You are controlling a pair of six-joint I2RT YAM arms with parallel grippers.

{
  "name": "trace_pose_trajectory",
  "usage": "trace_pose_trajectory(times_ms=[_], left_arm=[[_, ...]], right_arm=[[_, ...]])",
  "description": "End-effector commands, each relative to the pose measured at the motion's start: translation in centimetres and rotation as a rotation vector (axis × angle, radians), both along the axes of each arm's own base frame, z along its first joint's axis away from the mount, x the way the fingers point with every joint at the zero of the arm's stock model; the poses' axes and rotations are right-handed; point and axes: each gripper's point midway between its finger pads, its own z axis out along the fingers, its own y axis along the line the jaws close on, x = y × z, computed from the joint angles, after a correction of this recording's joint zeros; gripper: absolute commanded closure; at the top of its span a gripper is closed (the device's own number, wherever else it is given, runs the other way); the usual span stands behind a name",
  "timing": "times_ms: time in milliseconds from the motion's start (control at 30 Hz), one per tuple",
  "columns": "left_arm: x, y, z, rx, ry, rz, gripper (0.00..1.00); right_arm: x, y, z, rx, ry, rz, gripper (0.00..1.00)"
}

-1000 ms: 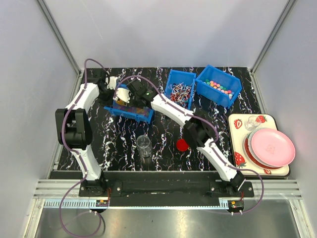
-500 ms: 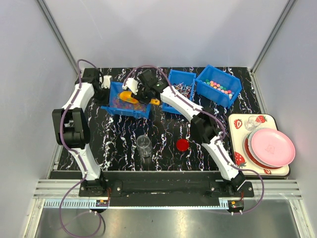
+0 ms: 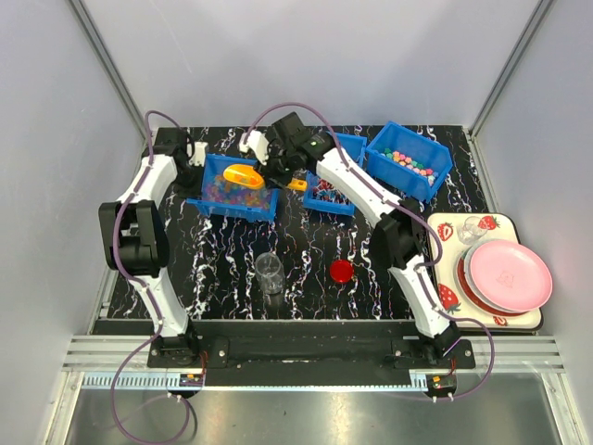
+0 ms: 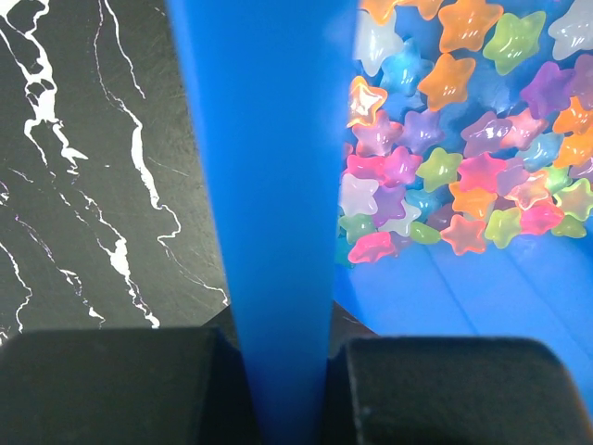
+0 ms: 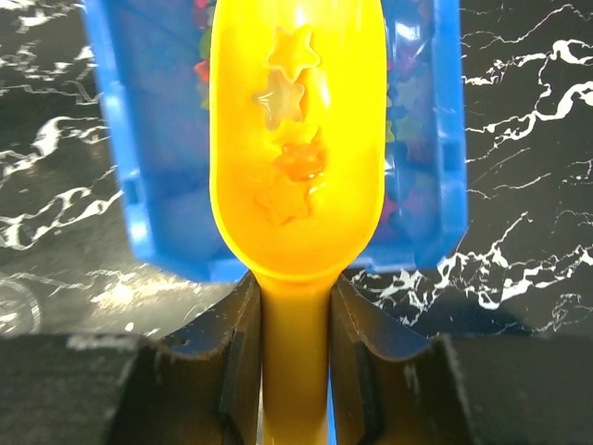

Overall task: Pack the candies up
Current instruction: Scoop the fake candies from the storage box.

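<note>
Over the left bin point(image 5: 109, 139), the right end effector point(image 5: 295, 371) clenches the handle of a yellow scoop point(image 5: 250, 139), held level, it seems, so that its few star candies point(image 5: 301, 159) do not spill. The left end effector point(image 4: 283, 380) is clamped on the bin wall, probably to steady it for scooping. More candies fill the bin; the cup point(image 3: 270, 271) stands nearer on the desk point(image 3: 204, 269).

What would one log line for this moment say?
left gripper: shut on blue bin wall | right gripper: shut on yellow scoop | load: few star candies, over bin
</note>
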Motion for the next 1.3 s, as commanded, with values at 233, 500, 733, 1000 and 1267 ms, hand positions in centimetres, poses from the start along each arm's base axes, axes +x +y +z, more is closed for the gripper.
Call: trace_pose_trajectory(times_ms=[233,500,733,1000,1267], left_arm=[[3.1,0.7,2.3,-0.029,-0.124,0.030,1.00],[2.6,1.3,2.8,-0.042,-0.113,0.044,1.00],[1.9,1.6,3.7,-0.064,-0.120,0.057,1.00],[0.6,2.7,3.9,-0.064,-0.105,0.078,1.00],[-0.9,2.9,3.7,-0.085,-0.094,0.081,1.00]], right_arm=[[-3.3,-3.8,9.8,0.068,-0.078,0.058,1.00],[-7.8,-7.7,10.9,0.010,-0.057,0.084,1.00],[-10.3,-9.9,10.5,-0.013,-0.040,0.077,1.00],[-12.4,-11.8,9.7,-0.016,-0.043,0.067,1.00],[-14.2,-12.7,10.4,0.006,-0.061,0.064,1.00]])
